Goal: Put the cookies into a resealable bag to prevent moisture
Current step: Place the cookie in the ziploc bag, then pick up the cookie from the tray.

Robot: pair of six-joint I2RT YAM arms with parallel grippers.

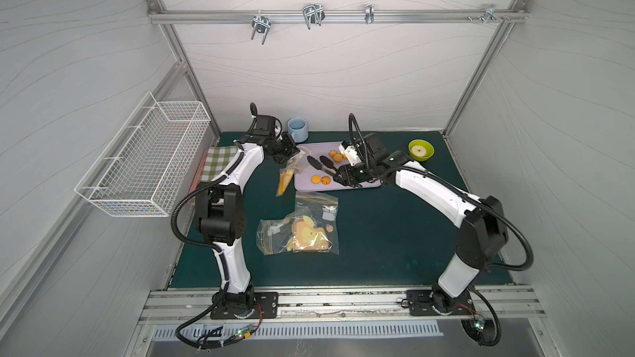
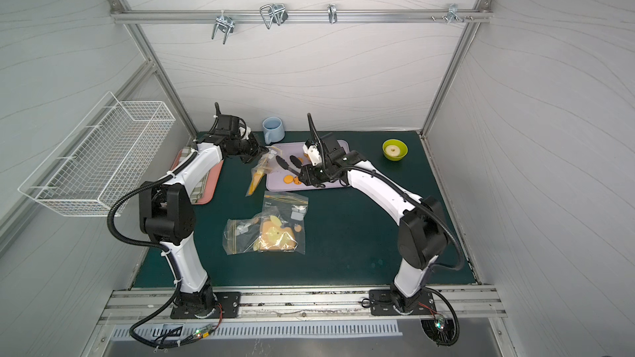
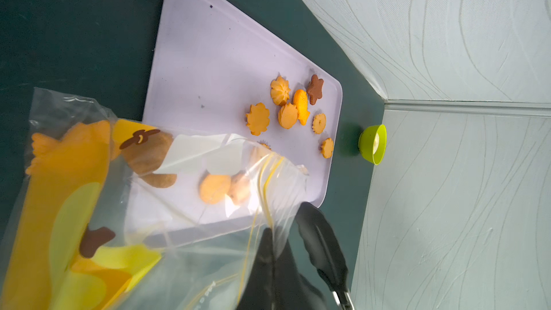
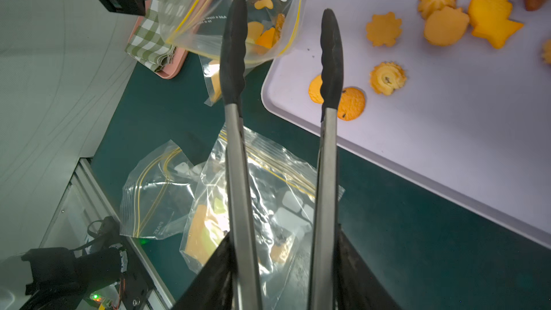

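While the right gripper (image 1: 343, 177) is clamping the handles of the tongs (image 4: 235, 144), their two black tips are standing apart with nothing between them, hovering over the left part of the lilac tray (image 3: 208, 64). Bare tray surface is lying open around the tips, toward the tray's far edge.

Two round cookies (image 4: 353, 104) are sitting on the tray right under one tip. The main cluster (image 3: 287, 108), dark brown star (image 3: 315, 89) included, is waiting farther in, toward the tray's far edge.

At the tray's left edge, the left gripper (image 1: 290, 156) is pinching the resealable bag (image 3: 167, 210), its opened mouth facing the tips. Orange shapes are showing inside, but I cannot tell whether they are cookies or print.

Spare bags (image 1: 302, 228) are lying on the mat in front of the tray. A blue mug (image 1: 297, 129) is standing behind its left corner, a green bowl (image 1: 421, 150) off its right side, and a checked cloth (image 1: 220, 163) well to its left.
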